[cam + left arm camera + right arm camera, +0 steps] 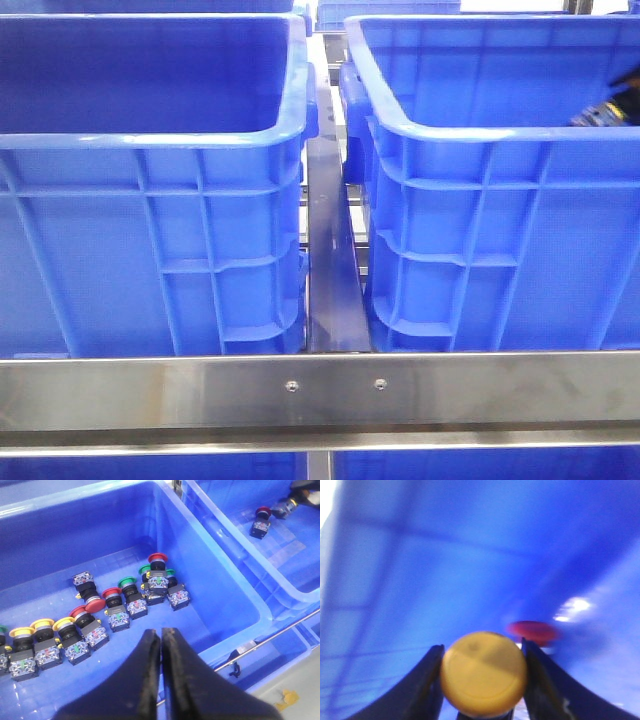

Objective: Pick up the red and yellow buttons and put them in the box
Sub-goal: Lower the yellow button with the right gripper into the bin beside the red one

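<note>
Two big blue plastic crates stand side by side behind a steel rail [320,392]: the left crate [150,250] and the right crate [500,240], with a narrow gap between them.

The left gripper [161,645] hangs above the near wall of the left crate [210,580], its two black fingers pressed together with nothing between them. On the floor of this crate lies a row of push buttons: yellow-capped buttons [42,630] at one end, red-capped buttons [82,612] in the middle, green-capped buttons [127,582] nearer to the wall beside the right crate, and one more red mushroom button [157,559] behind them.

The right gripper [482,652] is inside the right crate and clamps a round yellow button cap [484,672] between its dark fingers. Just behind this cap, on the blurred crate floor, lies a red button [532,630].
</note>
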Available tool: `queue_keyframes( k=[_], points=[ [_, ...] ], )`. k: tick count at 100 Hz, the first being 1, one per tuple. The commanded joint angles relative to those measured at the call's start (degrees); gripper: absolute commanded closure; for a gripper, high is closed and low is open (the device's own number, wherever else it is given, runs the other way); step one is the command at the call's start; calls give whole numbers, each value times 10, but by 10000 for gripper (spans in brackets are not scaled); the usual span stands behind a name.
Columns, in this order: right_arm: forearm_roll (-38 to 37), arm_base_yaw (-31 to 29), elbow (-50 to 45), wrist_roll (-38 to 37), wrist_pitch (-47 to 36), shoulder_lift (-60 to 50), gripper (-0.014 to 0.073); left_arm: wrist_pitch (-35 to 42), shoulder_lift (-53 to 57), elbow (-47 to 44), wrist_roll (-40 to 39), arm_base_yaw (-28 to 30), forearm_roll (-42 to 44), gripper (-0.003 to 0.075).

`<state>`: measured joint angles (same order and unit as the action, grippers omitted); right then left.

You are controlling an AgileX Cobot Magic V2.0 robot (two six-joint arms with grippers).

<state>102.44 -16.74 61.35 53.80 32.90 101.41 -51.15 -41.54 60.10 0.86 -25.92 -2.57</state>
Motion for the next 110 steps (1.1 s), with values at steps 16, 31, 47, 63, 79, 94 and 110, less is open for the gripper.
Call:
queue_keyframes(
  k=[16,31,47,63,79,94,110],
  points=[
    [34,36,69,-21,9,0,522,44,2,16,-3,-4,-2,739],
    [34,39,75,-57,13,24,522,44,2,16,-3,-4,-2,739],
    [34,39,75,-75,15,43,505,44,2,16,-3,-4,-2,739],
    [34,39,75,-79,17,46,381,44,2,16,-3,-4,-2,739],
    [34,39,75,-87,17,46,231,44,2,16,-3,-4,-2,739],
    [34,39,75,-102,13,46,117,44,2,16,-3,-4,-2,739],
    [34,38,75,-103,13,46,83,44,2,16,-3,-4,-2,739]
  ],
)
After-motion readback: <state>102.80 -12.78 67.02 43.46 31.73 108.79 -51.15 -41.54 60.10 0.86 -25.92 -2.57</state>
